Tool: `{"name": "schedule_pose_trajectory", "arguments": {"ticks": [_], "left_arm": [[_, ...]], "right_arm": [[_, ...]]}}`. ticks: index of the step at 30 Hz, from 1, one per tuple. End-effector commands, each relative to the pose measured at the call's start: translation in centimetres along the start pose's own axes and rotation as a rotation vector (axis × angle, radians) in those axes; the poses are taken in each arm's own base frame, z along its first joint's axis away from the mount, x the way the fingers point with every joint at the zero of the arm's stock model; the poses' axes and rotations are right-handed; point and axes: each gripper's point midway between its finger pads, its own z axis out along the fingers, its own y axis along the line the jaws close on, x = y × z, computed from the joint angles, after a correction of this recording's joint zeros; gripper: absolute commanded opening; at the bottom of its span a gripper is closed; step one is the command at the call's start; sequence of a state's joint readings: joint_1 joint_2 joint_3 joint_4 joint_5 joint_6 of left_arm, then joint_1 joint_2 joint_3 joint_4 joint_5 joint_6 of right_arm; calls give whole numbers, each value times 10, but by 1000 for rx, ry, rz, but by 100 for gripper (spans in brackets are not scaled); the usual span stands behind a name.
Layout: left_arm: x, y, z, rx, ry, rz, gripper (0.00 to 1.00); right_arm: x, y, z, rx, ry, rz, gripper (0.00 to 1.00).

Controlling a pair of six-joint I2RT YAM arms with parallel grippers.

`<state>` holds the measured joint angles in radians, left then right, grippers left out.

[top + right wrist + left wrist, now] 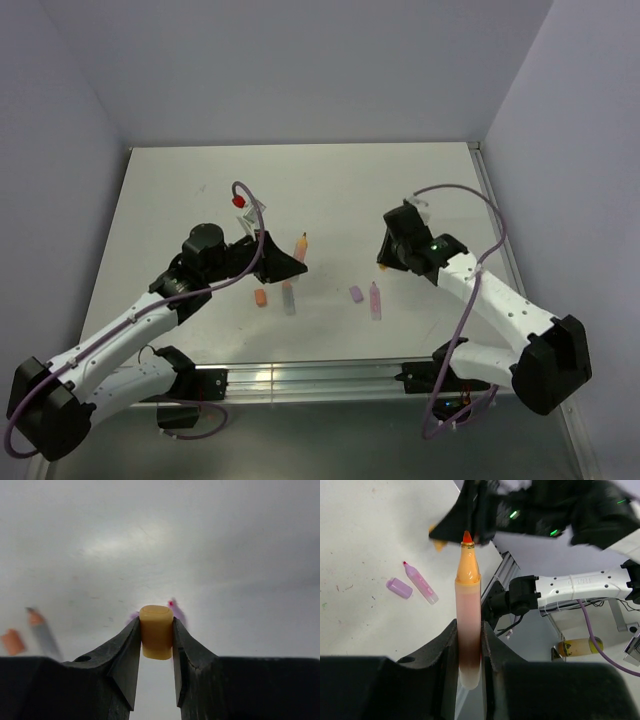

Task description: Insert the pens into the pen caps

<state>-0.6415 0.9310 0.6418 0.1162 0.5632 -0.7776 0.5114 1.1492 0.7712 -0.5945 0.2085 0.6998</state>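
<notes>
A white table (200, 190) fills the middle of the frame, its top faintly scuffed and speckled. Pale lilac-grey walls (300, 70) enclose it at the top, left and right. An aluminium rail (320, 375) runs along its lower edge — the light is soft and even.

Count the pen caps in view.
3. One orange cap is in the right gripper; another orange cap and a purple cap lie on the table. Others may be hidden.

Cap (356, 294) just left of pen (375, 300)
</notes>
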Motion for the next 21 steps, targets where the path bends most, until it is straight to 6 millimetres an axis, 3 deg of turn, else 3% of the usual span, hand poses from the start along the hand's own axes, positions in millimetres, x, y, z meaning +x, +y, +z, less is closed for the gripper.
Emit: {"name": "schedule_pose_trajectory", "arguments": {"ticks": [1, 7, 10, 15, 21], "left_arm": [[-24, -30, 5, 104, -33, 95, 0], [-47, -36, 27, 127, -50, 92, 0], [-60, -31, 42, 108, -91, 66, 0], [-74, -10, 76, 29, -112, 49, 0], [-70, -4, 105, 7, -79, 56, 0]], "right_arm": [[-84, 40, -56, -115, -214, -10, 0], [-166, 102, -101, -245, -333, -29, 0], [-191, 124, -111, -289, -358, -44, 0], [-205, 148, -121, -365, -364, -61, 0], [-188, 157, -110, -420, -313, -81, 0]]}}
